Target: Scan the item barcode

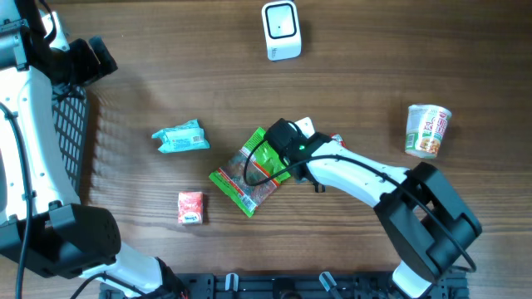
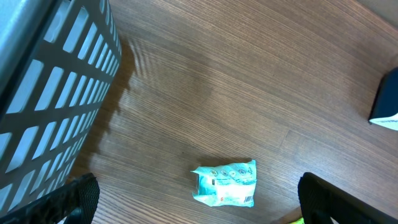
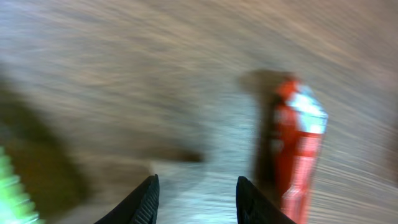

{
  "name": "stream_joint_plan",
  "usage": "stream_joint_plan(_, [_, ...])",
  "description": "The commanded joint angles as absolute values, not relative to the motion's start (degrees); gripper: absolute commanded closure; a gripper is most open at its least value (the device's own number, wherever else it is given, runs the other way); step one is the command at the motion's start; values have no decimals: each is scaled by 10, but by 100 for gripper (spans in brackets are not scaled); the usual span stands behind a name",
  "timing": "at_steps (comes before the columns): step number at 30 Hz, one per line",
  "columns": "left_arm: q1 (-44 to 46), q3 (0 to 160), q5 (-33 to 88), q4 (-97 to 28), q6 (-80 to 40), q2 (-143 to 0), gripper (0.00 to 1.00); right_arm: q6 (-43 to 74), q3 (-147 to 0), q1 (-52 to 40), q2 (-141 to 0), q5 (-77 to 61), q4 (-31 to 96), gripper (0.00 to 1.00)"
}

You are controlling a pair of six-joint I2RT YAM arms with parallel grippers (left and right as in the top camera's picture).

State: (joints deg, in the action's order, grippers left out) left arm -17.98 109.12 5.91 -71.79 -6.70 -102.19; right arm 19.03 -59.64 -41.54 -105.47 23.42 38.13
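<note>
The white barcode scanner (image 1: 281,30) stands at the back of the table. My right gripper (image 1: 285,138) is low over the middle, at the right edge of a green snack packet (image 1: 253,171). In the blurred right wrist view my right gripper (image 3: 196,194) is open with only table between its fingers. A red and white packet (image 3: 300,149) lies just to its right, apart from the fingers. My left gripper (image 2: 200,205) is wide open above a teal packet (image 2: 226,183), not touching it.
A small red packet (image 1: 190,207) lies at the front left and a cup of noodles (image 1: 428,130) stands at the right. A dark mesh basket (image 2: 50,81) sits at the left edge, beside my left arm.
</note>
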Motion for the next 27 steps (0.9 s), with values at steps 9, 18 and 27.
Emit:
stream_joint_plan(9, [-182,1089,66,-717,-64,-1022,0,169,-589,-174,-954,23,431,96])
stream_joint_plan(18, [-182,1089,66,-717,-64,-1022,0,209,-502,-178,-982,-136,382,94])
stream_joint_plan(27, [-182,1089,66,-717,-64,-1022,0,87,-672,-178,-931,-263,497,63])
